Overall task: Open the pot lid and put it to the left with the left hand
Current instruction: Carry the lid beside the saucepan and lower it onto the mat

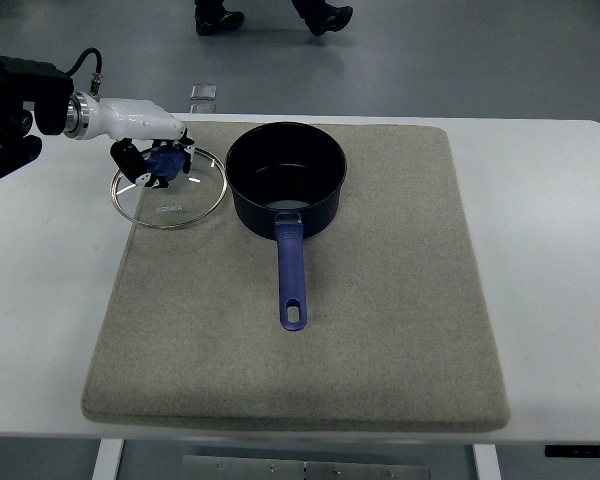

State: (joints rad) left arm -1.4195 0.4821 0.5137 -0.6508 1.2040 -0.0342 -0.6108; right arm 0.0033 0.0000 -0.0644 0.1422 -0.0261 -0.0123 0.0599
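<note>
Lid (pixel 170 192) flat left of pot (pixel 286 178), left robot hand (pixel 152 160) gripping its knob.

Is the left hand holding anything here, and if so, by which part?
Yes: the left hand grips the glass lid by its blue knob, to the left of the open pot.

From my remote seat I see a white table (pixel 540 300) filling most of the frame, a grey felt mat (pixel 380 330) laid across it, grey-blue glossy floor (pixel 460 60) beyond, a person's dark shoes (pixel 270 17) at the top edge.
</note>
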